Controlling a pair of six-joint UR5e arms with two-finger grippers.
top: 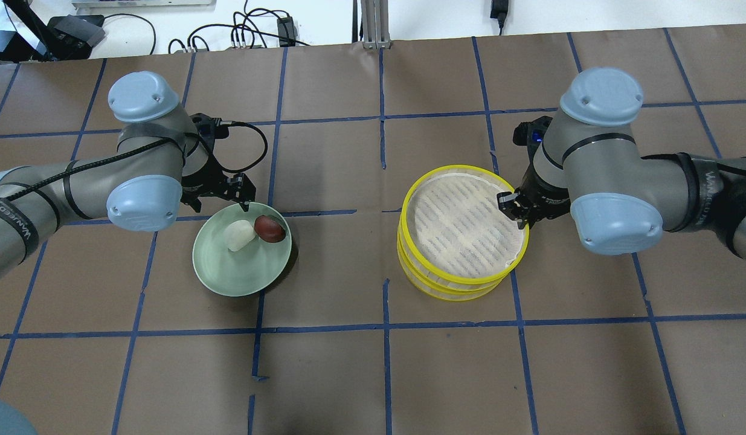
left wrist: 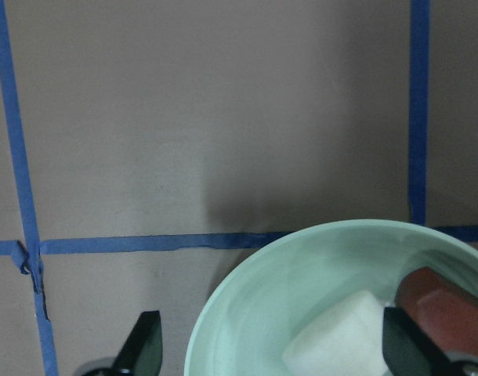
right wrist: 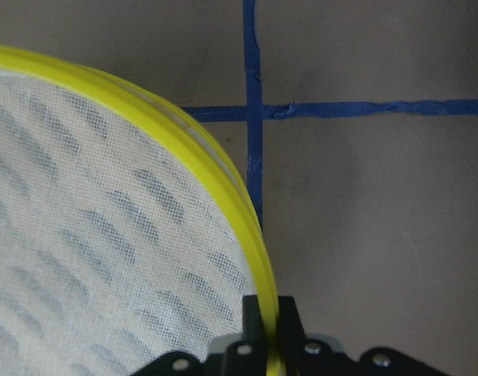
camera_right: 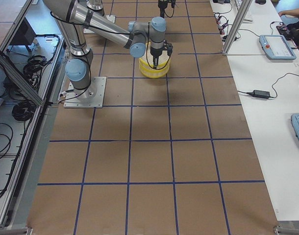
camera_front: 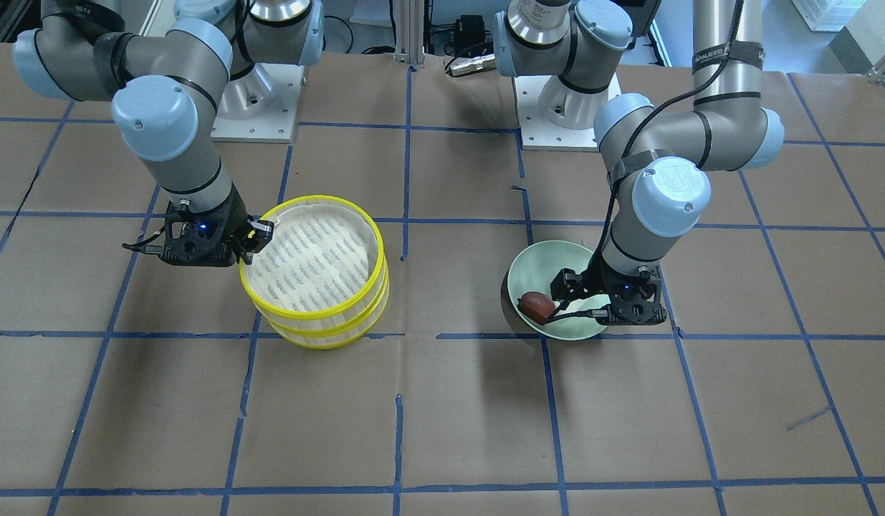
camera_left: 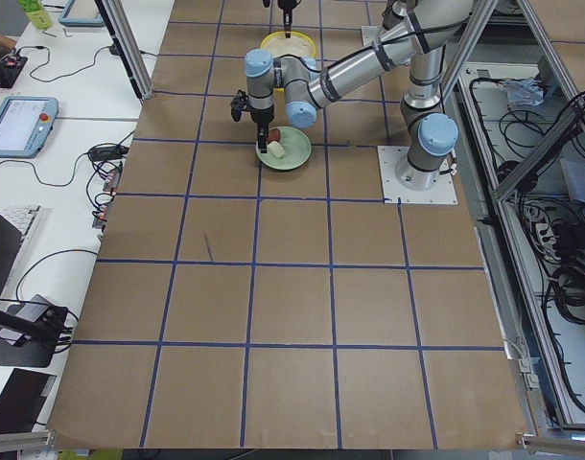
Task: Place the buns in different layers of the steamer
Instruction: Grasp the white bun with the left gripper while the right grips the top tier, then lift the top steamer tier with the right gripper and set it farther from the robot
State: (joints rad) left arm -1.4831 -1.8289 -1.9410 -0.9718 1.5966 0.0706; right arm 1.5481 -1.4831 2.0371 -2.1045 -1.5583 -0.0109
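Observation:
The steamer point(top: 436, 284) stands as two stacked yellow-rimmed layers right of centre, its top white liner point(top: 457, 223) bare. My right gripper point(top: 513, 208) is shut on the top layer's yellow rim point(right wrist: 247, 227), one finger inside and one outside. The top layer looks slightly askew on the lower one point(camera_front: 327, 333). The white bun point(top: 240, 234) and the dark reddish-brown bun point(top: 269, 229) lie side by side in a pale green dish point(top: 228, 284). My left gripper point(top: 244, 199) is open and empty over the dish's far rim, above the buns point(left wrist: 341, 337).
Brown paper with blue tape grid lines covers the table point(top: 373, 362). The arm bases point(camera_front: 256, 93) stand at the robot's edge. Cables and monitors lie off the table on the operators' side.

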